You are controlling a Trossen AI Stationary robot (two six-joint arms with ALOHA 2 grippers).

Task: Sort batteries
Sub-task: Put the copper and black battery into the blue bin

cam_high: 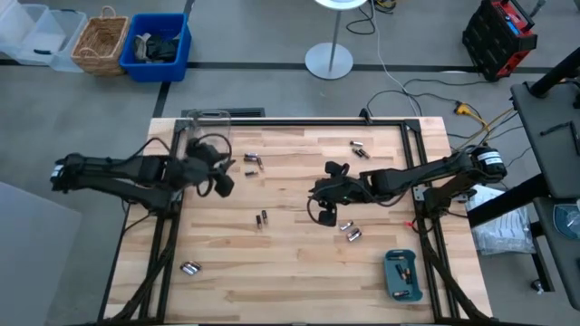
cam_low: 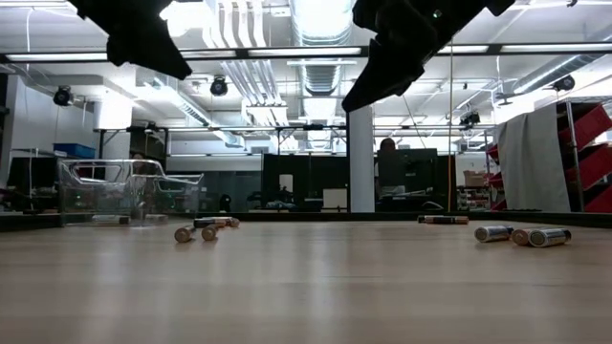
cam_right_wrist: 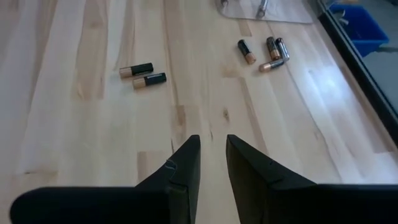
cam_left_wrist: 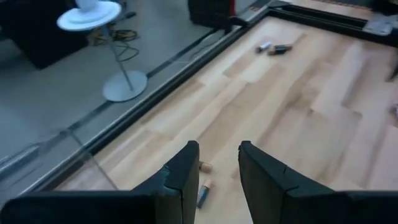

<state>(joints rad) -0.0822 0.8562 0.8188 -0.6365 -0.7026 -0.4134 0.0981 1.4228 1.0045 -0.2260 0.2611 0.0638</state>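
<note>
Batteries lie scattered on the wooden table: a cluster (cam_high: 252,161), a pair (cam_high: 263,219), a group (cam_high: 351,233), another (cam_high: 360,148) and one lot (cam_high: 189,268). My left gripper (cam_high: 220,181) hangs open above the table beside the clear box (cam_high: 204,136); in its wrist view (cam_left_wrist: 216,155) two batteries (cam_left_wrist: 203,180) show through the gap, on the wood below. My right gripper (cam_high: 322,206) hovers near the table's middle, open by a narrow gap (cam_right_wrist: 212,146) with nothing in it; a battery pair (cam_right_wrist: 143,74) and four more (cam_right_wrist: 267,53) lie ahead.
A teal tray (cam_high: 402,274) sits at the near right corner with a few cells in it. The clear box (cam_low: 124,191) stands at the far left. A black frame rail (cam_high: 299,120) runs along the table's far edge. Bare wood lies between the battery groups.
</note>
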